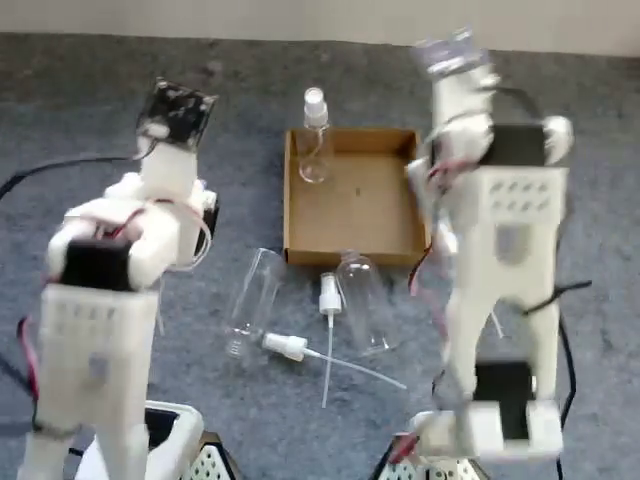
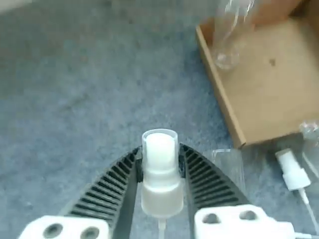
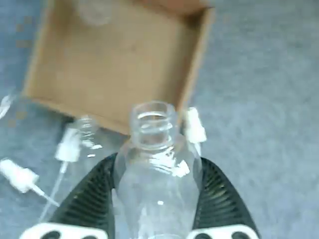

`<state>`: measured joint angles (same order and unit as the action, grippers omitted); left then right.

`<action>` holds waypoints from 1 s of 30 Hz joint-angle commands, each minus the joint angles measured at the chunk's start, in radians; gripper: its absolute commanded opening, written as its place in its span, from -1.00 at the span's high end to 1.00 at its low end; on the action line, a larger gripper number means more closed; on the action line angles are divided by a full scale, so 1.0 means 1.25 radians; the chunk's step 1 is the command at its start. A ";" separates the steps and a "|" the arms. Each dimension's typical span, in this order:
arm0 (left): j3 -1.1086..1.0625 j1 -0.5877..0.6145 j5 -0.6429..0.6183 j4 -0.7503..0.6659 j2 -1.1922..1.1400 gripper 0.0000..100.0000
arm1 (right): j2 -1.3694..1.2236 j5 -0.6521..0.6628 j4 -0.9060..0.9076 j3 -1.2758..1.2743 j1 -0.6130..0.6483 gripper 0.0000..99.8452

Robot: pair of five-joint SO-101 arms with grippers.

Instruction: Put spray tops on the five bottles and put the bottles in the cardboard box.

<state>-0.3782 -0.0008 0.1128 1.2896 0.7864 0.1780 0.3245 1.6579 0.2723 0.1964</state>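
Left end effector [image 2: 159,151]: clenched on a white spray top [image 2: 160,184], nozzle end up between the ribbed fingers, dip tube hanging below.
Right end effector [image 3: 157,163]: grasping a clear bottle [image 3: 153,174] by the body, with the open neck pointing away from the camera and no top fitted.
In the high view the two arms stand well apart, left arm at upper left of the frame, right arm at upper right.

Table [image 1: 250,90], lower centre of the high view: one loose top [image 1: 285,346] lies on its side, its tube running right. A second loose top [image 1: 329,296] lies just above it, tube pointing down the frame. Two uncapped bottles lie on their sides either side of that top, one to the left [image 1: 253,300] and one to the right [image 1: 366,300], near the box's lower wall.

Cardboard box [image 1: 375,200], centre: one capped bottle [image 1: 315,150] in its upper left corner, the cap rising above the rim.

Judgement: fitting stage, one bottle boxed.

Risks:
- The thin tube may miss the narrow neck if the arms meet off-axis, and it would then bend or catch on the lip.
- The smooth bottle could turn in the grip during tightening, leaving the top loose.
- The round bottles on the table may roll if nudged.
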 commanded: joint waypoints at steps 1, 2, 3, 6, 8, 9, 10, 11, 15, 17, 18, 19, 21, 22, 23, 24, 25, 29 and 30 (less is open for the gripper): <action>0.039 -0.012 -0.011 0.001 0.136 0.99 | 0.211 -0.056 -0.196 -0.245 0.136 0.99; 0.039 -0.012 -0.031 0.000 0.168 0.99 | 0.242 -0.065 -0.249 -0.311 0.174 0.99; 0.040 -0.012 -0.059 -0.001 0.198 0.99 | 0.267 -0.072 -0.290 -0.373 0.211 0.99; 0.039 -0.012 -0.120 -0.050 0.282 0.99 | 0.296 -0.075 -0.388 -0.533 0.306 0.99; 0.033 -0.012 -0.164 -0.099 0.326 0.99 | 0.306 -0.075 -0.446 -0.597 0.360 0.99; 0.030 -0.012 -0.188 -0.124 0.344 0.99 | 0.309 -0.075 -0.474 -0.618 0.382 0.99; 0.030 -0.012 -0.214 -0.149 0.361 0.99 | 0.312 -0.077 -0.499 -0.636 0.402 0.99; 0.030 -0.012 -0.234 -0.172 0.375 0.99 | 0.319 -0.091 -0.524 -0.647 0.417 0.99; 0.030 -0.012 -0.297 -0.270 0.411 0.99 | 0.360 -0.126 -0.598 -0.676 0.477 0.99; 0.030 -0.015 -0.312 -0.295 0.416 0.99 | 0.390 -0.130 -0.609 -0.700 0.508 0.99; 0.030 -0.018 -0.322 -0.297 0.416 0.99 | 0.403 -0.130 -0.614 -0.720 0.519 0.99; 0.030 -0.018 -0.336 -0.297 0.416 0.99 | 0.419 -0.130 -0.624 -0.737 0.530 0.99; 0.028 -0.018 -0.363 -0.297 0.416 0.99 | 0.449 -0.130 -0.652 -0.765 0.544 0.99; 0.014 -0.018 -0.376 -0.298 0.418 0.99 | 0.461 -0.130 -0.659 -0.780 0.548 0.99; -0.004 -0.018 -0.384 -0.302 0.420 0.99 | 0.473 -0.130 -0.662 -0.792 0.551 0.99; -0.024 -0.018 -0.388 -0.302 0.420 0.99 | 0.483 -0.130 -0.663 -0.803 0.552 0.99; -0.045 -0.018 -0.388 -0.302 0.420 0.99 | 0.493 -0.130 -0.663 -0.810 0.551 0.99; -0.098 -0.018 -0.388 -0.303 0.420 0.99 | 0.522 -0.130 -0.662 -0.817 0.548 0.99; -0.105 -0.018 -0.388 -0.303 0.422 0.99 | 0.526 -0.130 -0.662 -0.817 0.548 0.99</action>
<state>-0.4948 -0.0038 -0.3629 0.9352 1.3111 0.7871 0.1726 0.8523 -0.7603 0.8761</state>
